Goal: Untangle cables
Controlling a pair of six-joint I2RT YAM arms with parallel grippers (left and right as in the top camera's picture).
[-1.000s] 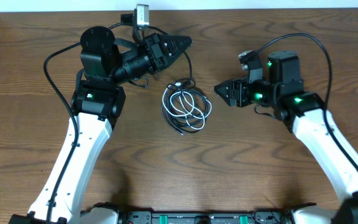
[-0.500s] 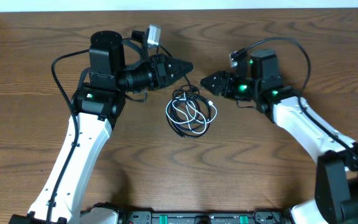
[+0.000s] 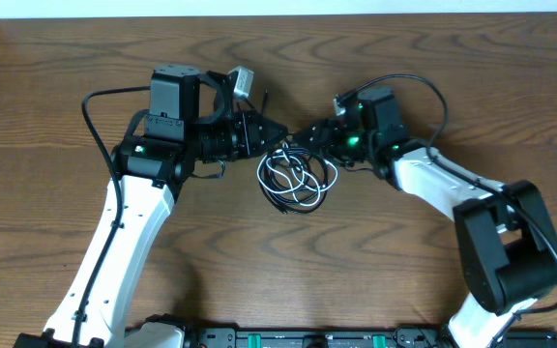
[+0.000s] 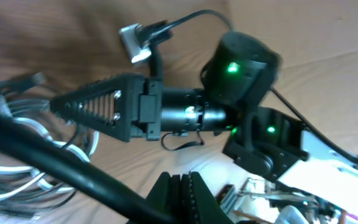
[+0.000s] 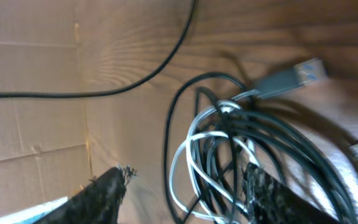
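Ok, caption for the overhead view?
Left arm and right arm meet at a tangled black-and-white cable coil; left jaws shut, right jaws open.

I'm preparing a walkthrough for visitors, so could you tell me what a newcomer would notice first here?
A tangled coil of thin black and white cables lies at the centre of the brown wooden table. The left hand, shut, and the right hand, open, point at its far edge from opposite sides, tips nearly meeting.
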